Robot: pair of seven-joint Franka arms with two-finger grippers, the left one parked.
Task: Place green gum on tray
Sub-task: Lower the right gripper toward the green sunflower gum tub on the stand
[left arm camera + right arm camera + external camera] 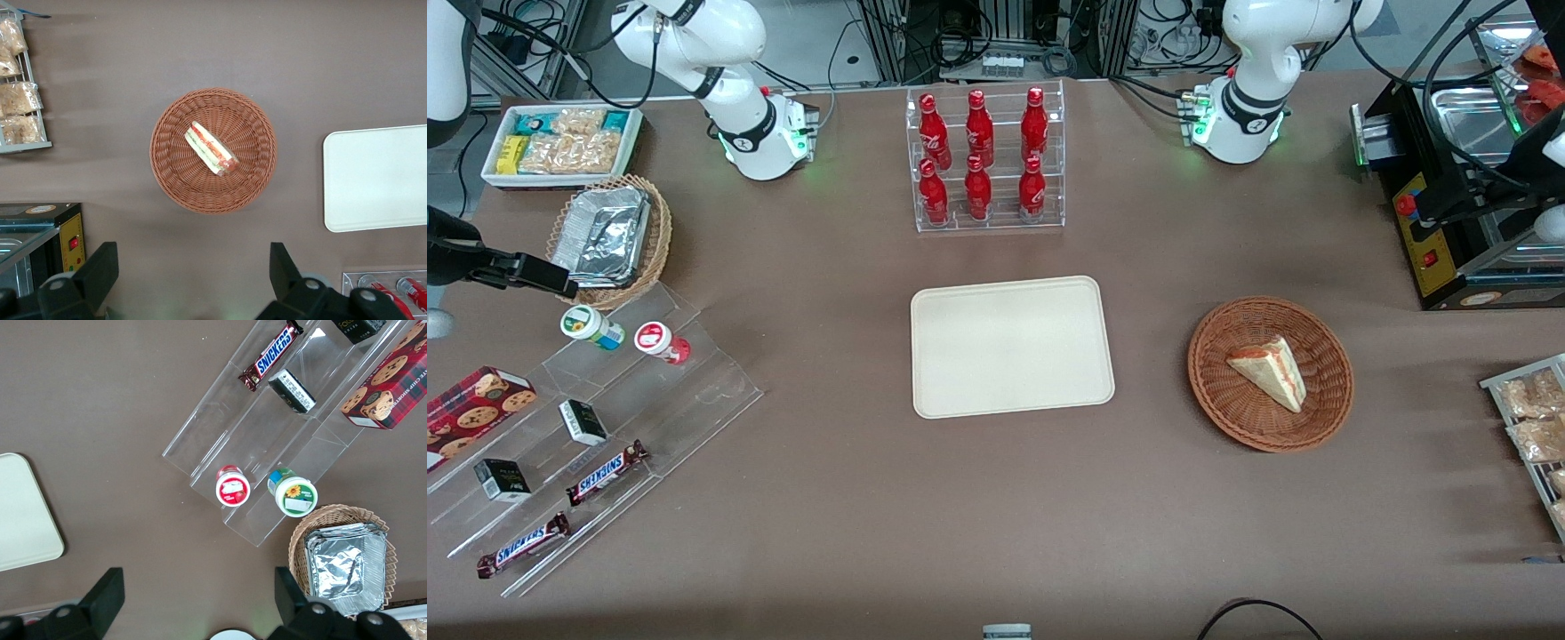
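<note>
Two black jaws stand wide apart and hold nothing; the gripper (193, 603) hangs high over the counter (827, 498), looking straight down; the gum (292, 495) stands upright, lid up, on the clear stepped rack (618, 400), touching nothing, beside the red-lidded bottle (231, 487) and close to the foil basket (609, 240); it sits well below the jaws and off to one side, not between them; my guess is a sideways shift, then a straight drop along its upright axis; the tray (1011, 347) lies bare, well apart, mid-counter.
</note>
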